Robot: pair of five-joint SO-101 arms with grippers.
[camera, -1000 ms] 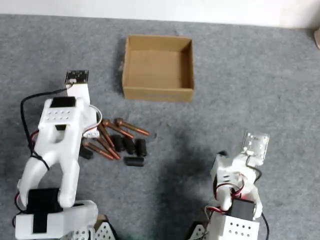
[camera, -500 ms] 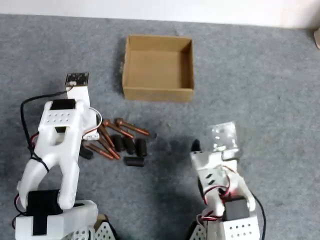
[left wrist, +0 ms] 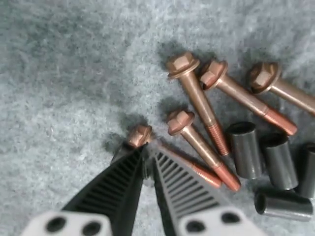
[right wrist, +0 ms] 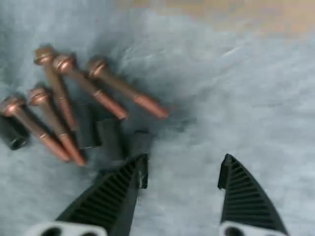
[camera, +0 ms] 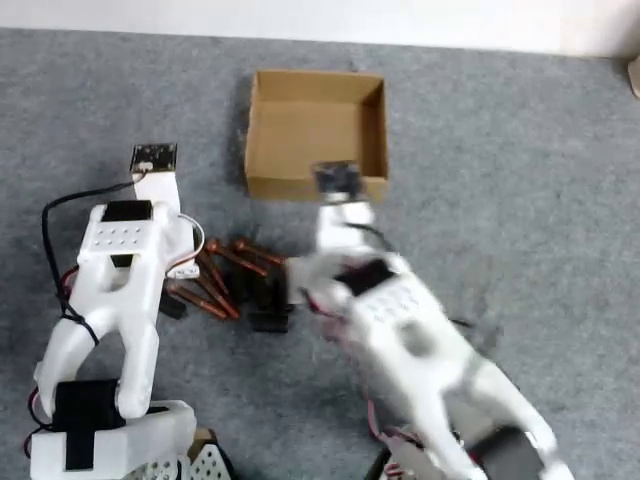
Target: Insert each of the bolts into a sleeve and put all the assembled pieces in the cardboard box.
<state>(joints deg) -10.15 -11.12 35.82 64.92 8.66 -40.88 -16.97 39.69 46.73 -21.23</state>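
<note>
Several copper bolts [left wrist: 197, 101] and black sleeves [left wrist: 245, 150] lie in a pile on the grey carpet [camera: 520, 180], in front of the cardboard box [camera: 300, 187]. My left gripper [left wrist: 149, 150] is down at the pile's edge. Its fingers are pinched on the neck of one bolt [left wrist: 140, 135], just under the head, and the shaft runs off beneath one finger. My right gripper [right wrist: 184, 164] hangs partly open above the carpet beside the sleeves [right wrist: 112, 137] and bolts [right wrist: 78, 81], holding nothing. In the high view the right arm [camera: 390, 300] stretches across to the pile [camera: 240, 275].
The cardboard box stands open-topped just behind the pile, with nothing inside that I can see. The left arm [camera: 125, 240] covers the pile's left side. Open carpet lies to the right of the box and pile.
The right arm has swung from the front right of the table forward and leftward to the pile. The left arm has kept still.
</note>
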